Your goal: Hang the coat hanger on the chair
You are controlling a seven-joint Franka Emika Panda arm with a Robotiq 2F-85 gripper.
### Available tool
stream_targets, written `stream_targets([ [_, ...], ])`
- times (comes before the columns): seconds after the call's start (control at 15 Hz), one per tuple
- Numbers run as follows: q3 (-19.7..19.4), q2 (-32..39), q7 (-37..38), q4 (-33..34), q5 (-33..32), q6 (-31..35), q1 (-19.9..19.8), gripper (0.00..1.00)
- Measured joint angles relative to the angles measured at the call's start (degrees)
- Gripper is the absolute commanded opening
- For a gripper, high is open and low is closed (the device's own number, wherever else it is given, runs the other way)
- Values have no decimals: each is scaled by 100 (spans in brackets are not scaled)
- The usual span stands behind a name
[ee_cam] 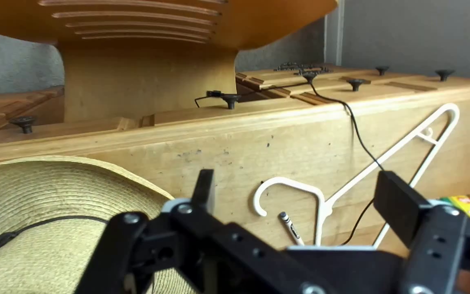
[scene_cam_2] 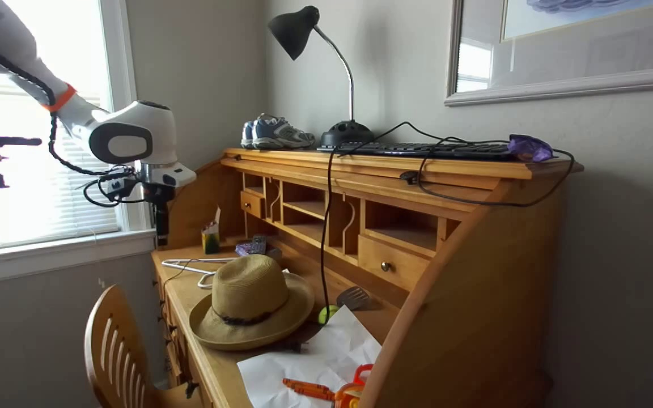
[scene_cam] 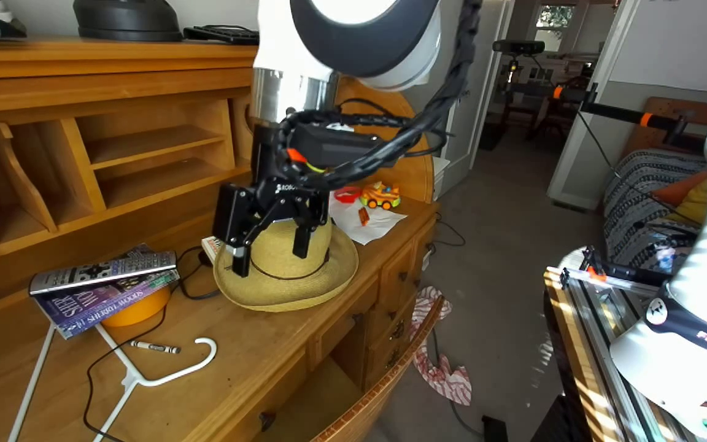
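Note:
The white coat hanger [scene_cam: 135, 376] lies flat on the desk, its curved hook toward the straw hat. Books cover part of it in an exterior view, and a thin black cable crosses it. In the wrist view, the coat hanger [ee_cam: 325, 208] shows beyond the fingers, partly hidden by them. My gripper [scene_cam: 270, 253] hangs above the desk, apart from the hanger. Its jaws stand wide apart; nothing is held between them in the wrist view [ee_cam: 298, 192]. The wooden chair [scene_cam_2: 95, 351] stands at the desk's front, its slatted back upright; the chair [ee_cam: 149, 77] fills the wrist view's top.
A straw hat [scene_cam_2: 250, 289] sits on the desk near the hanger. A crayon [scene_cam: 154, 347] lies by the hook. Stacked books [scene_cam: 102, 294] and a crayon box [scene_cam_2: 211, 241] stand farther along. The desk's shelves [scene_cam: 157, 144] rise behind, with a lamp [scene_cam_2: 295, 31] on top.

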Motion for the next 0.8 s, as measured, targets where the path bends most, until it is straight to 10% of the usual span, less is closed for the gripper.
stream_targets([
  [0.8, -53, 1403, 856, 914, 240, 964, 126, 100],
])
